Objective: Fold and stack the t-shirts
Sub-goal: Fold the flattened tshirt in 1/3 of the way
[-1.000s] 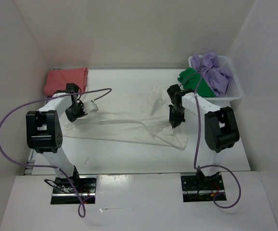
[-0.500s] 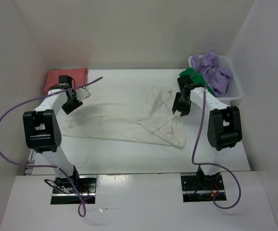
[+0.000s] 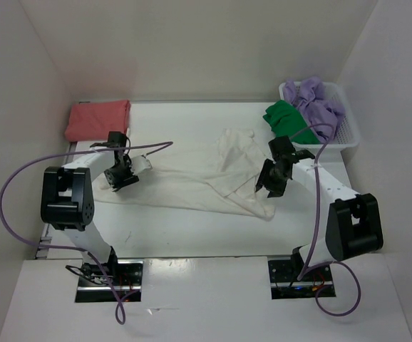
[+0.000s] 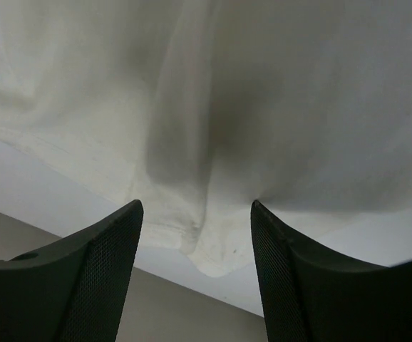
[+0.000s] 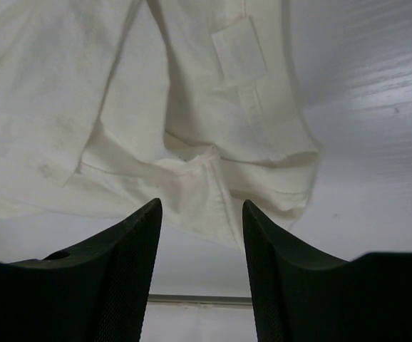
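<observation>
A cream-white t-shirt (image 3: 192, 182) lies spread and rumpled across the middle of the table. My left gripper (image 3: 120, 178) hovers over its left end, open, with nothing between the fingers; the left wrist view shows the shirt's edge (image 4: 213, 249) just beyond them. My right gripper (image 3: 270, 187) hangs open above the shirt's right end, where folded hems (image 5: 213, 178) bunch up. A salmon-red t-shirt (image 3: 98, 120) lies folded at the back left. A green t-shirt (image 3: 286, 117) and a lavender t-shirt (image 3: 316, 107) sit crumpled at the back right.
A white mesh basket (image 3: 348, 132) at the back right holds the lavender shirt, and the green one spills over its left side. White walls close in the table on three sides. Purple cables loop from both arms.
Both grippers have opened and let go of the cream-white shirt. They first swung toward the back, then came forward again over the shirt's two ends.
</observation>
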